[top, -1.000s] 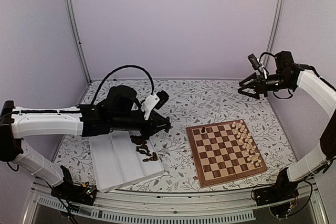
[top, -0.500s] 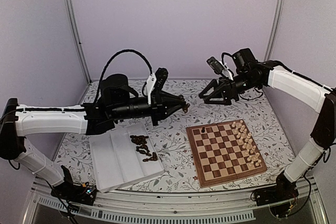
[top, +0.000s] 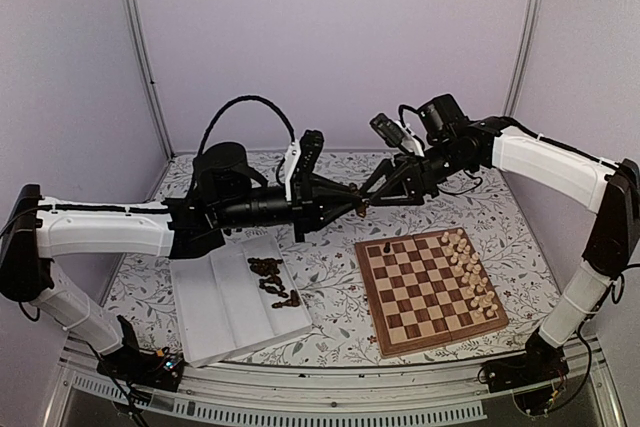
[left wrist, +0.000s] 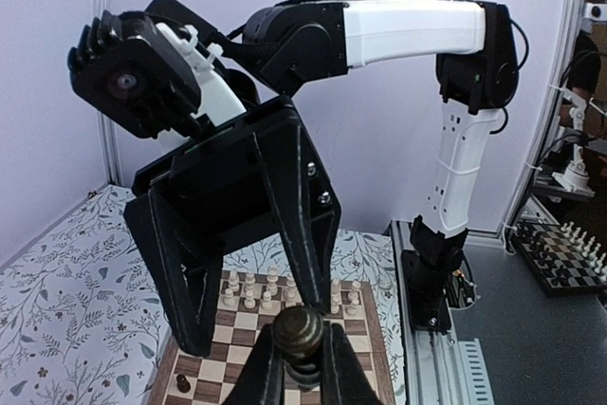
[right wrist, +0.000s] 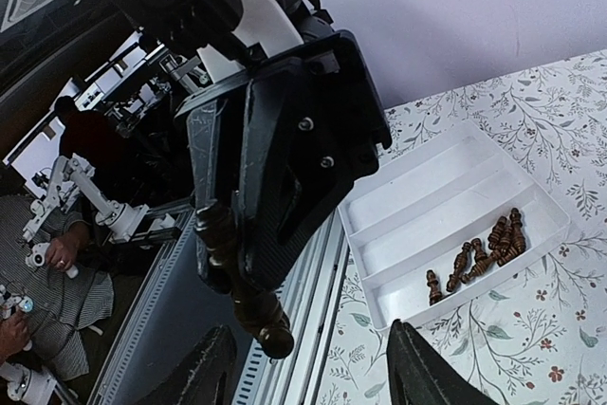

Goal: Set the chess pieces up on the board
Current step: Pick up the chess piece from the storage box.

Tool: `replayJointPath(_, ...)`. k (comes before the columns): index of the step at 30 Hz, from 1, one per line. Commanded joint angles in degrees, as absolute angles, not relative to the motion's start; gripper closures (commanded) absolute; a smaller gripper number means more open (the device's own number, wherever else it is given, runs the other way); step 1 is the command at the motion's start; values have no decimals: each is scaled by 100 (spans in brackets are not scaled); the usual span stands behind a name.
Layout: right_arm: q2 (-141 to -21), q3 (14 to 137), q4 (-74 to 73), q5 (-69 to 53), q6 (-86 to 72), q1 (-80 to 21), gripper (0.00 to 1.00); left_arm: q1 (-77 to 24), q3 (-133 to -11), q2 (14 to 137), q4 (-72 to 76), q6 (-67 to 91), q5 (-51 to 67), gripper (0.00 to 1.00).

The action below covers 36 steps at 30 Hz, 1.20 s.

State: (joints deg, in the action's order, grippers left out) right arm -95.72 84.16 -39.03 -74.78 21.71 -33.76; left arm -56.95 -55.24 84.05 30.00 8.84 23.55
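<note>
1. I saw the left gripper [top: 353, 207] reaching out over the middle of the table [top: 330, 267], above and just past the far left corner of the board [top: 420, 299].
2. Its claw was clamped on a dark piece [left wrist: 299, 331]; in the left wrist view the rounded top stuck up between the two fingers.
3. The right gripper [right wrist: 313, 327] faced it nose to nose, tips near that held piece.
4. The right claw stood apart. In the right wrist view both fingers sat wide at the bottom edge with the end of the held piece showing between them, and I could not see them touching the piece.
5. From the left wrist view the right fingers splayed to either side, above and behind the held piece.
6. The board lay flat on the right half of the table, with the cream pieces [top: 468, 267] lined in two rows along its right side.
7. A lone dark chessman [top: 387, 247] stood on the board at the far left corner.
8. The white tray [top: 215, 312] lay left of the board, well apart from it.
9. The loose dark pieces [top: 272, 280] lay toppled in a small heap in the tray's right channel.
</note>
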Motion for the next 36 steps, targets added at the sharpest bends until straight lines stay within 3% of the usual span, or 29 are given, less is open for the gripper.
replayJointPath(1,-9593,8556,-3884,-7715,2170,-3437,45,-5758,-5669,8446,3218,885,2378,99)
replayJointPath(20,-9612,8478,-4060,-7927,2413,-3533,74,-5760,-5745,8591,3270,628,2166,99)
replayJointPath(27,-9630,8429,-4015,-7904,2370,-3542,71,-5750,-5750,8558,3288,539,2092,100)
replayJointPath(36,-9719,8440,-3939,-7841,2268,-3542,84,-5735,-5707,8519,3278,479,2005,100)
